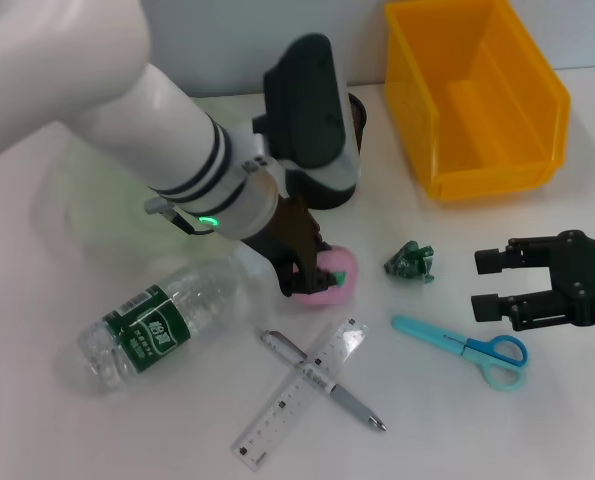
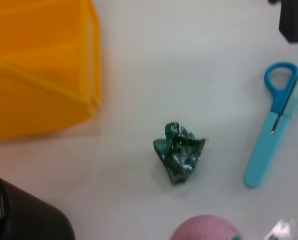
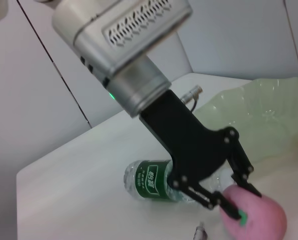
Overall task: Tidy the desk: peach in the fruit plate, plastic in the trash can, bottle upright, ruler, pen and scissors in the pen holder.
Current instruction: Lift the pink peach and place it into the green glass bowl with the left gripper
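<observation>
Clear and flat, the plastic ruler (image 1: 299,392) lay crossed under a silver pen (image 1: 322,379). At its 12 o'clock the left claw (image 1: 309,281) pinched the round pink peach (image 1: 333,279) on the white desk (image 1: 127,420). Crinkly green plastic (image 1: 410,262) sat at the peach's 3 o'clock. Farther right, the right claw (image 1: 489,285) hung spread above the blue scissors (image 1: 467,347).
</observation>
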